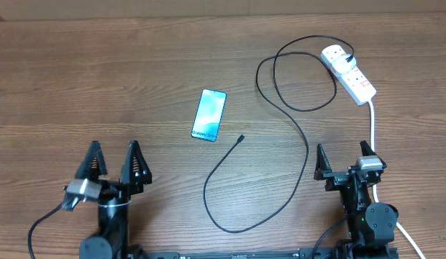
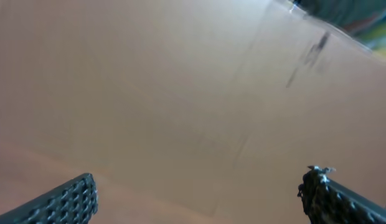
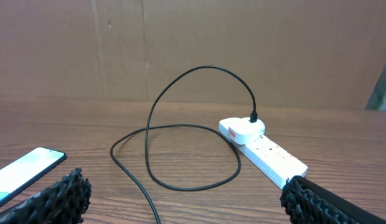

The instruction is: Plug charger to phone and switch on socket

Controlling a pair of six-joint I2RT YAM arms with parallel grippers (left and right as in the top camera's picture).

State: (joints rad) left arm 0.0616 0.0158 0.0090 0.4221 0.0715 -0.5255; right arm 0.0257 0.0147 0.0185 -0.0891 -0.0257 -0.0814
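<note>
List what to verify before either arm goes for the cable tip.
1. Both open and empty, left pincer and right pincer: ok.
2. Small connector tip of the thin black charger cable lies free on the brown wooden table, apart from the slim blue-screened phone: ok.
3. Phone flat, screen up: ok.
4. Which phone edge holds the charging port: cannot tell.
5. White charger plug seated in the white elongated power strip: ok.
6. Position of the red switch: cannot tell.
</note>
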